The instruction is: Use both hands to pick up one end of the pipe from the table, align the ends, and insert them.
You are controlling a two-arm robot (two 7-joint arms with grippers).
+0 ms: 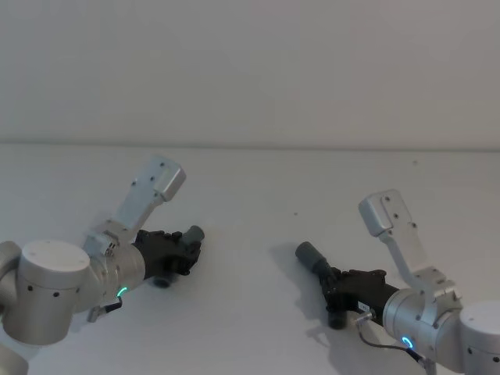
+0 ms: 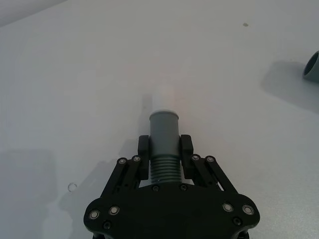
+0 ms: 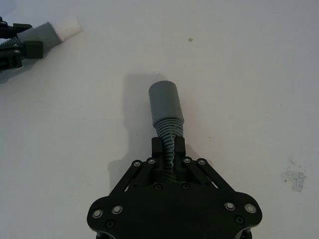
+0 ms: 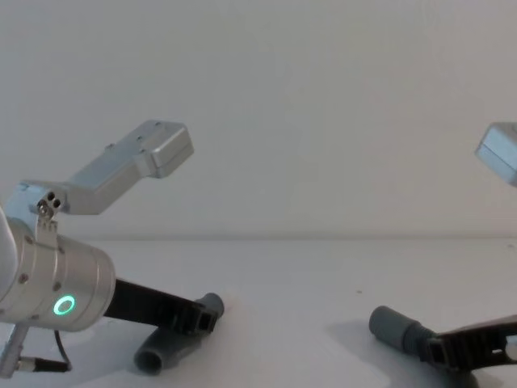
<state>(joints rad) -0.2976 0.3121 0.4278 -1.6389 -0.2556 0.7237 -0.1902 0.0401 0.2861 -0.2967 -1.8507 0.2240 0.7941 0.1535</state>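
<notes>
I am gripping the white-tipped hose [image 2: 164, 130] in my left gripper [image 1: 186, 246], lower left, and the plain hose [image 3: 164, 102] in my right gripper [image 1: 333, 276], lower right. Aligning and inserting are yet to come.

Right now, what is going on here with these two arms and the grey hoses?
The left black two-finger gripper is shut on the smooth end cuff of a dark-grey bent hose piece whose free end shows a short white spigot. The right black two-finger gripper is shut on a second dark-grey hose piece without one. Both are low at the white table, the free ends turned inward but far apart, not yet inserted.
</notes>
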